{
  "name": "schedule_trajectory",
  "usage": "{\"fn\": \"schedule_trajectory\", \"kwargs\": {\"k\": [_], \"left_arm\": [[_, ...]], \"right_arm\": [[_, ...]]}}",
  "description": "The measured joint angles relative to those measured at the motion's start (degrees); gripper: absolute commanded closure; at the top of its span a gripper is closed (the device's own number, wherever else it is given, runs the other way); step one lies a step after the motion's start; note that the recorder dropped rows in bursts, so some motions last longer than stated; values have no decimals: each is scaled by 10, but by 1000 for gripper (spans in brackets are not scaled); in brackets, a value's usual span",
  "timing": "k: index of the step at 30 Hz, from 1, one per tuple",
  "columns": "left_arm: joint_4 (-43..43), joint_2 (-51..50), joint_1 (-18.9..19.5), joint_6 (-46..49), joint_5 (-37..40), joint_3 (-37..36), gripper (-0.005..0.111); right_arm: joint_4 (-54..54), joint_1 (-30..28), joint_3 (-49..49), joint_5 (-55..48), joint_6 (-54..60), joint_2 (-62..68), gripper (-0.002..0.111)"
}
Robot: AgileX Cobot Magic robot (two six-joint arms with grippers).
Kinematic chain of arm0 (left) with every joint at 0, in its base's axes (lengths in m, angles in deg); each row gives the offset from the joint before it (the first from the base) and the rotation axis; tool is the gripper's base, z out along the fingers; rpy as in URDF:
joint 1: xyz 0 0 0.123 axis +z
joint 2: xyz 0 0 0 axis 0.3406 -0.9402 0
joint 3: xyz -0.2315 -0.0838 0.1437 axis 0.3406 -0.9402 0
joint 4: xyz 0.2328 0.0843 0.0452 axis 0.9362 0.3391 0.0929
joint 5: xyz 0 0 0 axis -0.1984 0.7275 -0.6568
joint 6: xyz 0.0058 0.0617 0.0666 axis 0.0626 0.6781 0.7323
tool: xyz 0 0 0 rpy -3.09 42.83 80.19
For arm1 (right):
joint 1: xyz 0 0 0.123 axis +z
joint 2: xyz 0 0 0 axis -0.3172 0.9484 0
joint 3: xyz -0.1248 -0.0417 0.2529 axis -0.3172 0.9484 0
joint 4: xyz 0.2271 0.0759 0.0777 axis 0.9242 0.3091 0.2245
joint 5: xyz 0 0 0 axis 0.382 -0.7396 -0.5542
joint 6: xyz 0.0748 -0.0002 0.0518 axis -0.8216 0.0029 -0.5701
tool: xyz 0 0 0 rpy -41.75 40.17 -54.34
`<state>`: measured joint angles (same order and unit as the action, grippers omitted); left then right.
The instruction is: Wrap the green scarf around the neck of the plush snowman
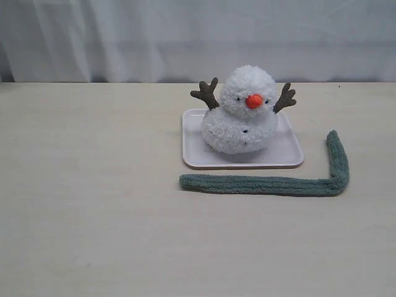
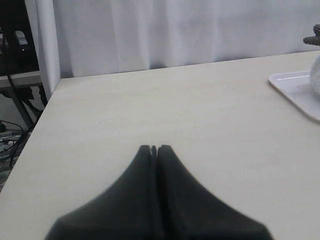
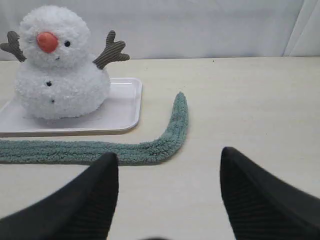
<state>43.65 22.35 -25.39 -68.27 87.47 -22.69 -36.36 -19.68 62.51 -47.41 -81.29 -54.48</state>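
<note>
The plush snowman point(image 1: 242, 111) sits upright on a white tray point(image 1: 193, 154), its orange nose facing the front; its neck crease point(image 1: 238, 113) is bare. The green scarf point(image 1: 272, 184) lies flat on the table in an L shape in front of the tray, its short end bending back at the right. No gripper shows in the exterior view. In the right wrist view my right gripper point(image 3: 169, 156) is open and empty, just short of the green scarf point(image 3: 100, 151), with the plush snowman point(image 3: 60, 70) beyond. My left gripper point(image 2: 155, 148) is shut on nothing, over bare table left of the tray point(image 2: 295, 92).
A white curtain point(image 1: 198, 37) hangs behind the table's far edge. In the left wrist view the table's left edge point(image 2: 30, 145) drops off to cables and a stand point(image 2: 15, 90).
</note>
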Motion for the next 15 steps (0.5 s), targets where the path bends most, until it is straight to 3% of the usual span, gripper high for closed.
{"fn": "schedule_trajectory", "kwargs": {"k": [7, 15], "left_arm": [[0, 0, 0, 0, 0, 0, 107], [0, 0, 0, 0, 0, 0, 107]], "right_arm": [[0, 0, 0, 35, 0, 0, 52], [0, 0, 0, 245, 0, 0, 52]]}}
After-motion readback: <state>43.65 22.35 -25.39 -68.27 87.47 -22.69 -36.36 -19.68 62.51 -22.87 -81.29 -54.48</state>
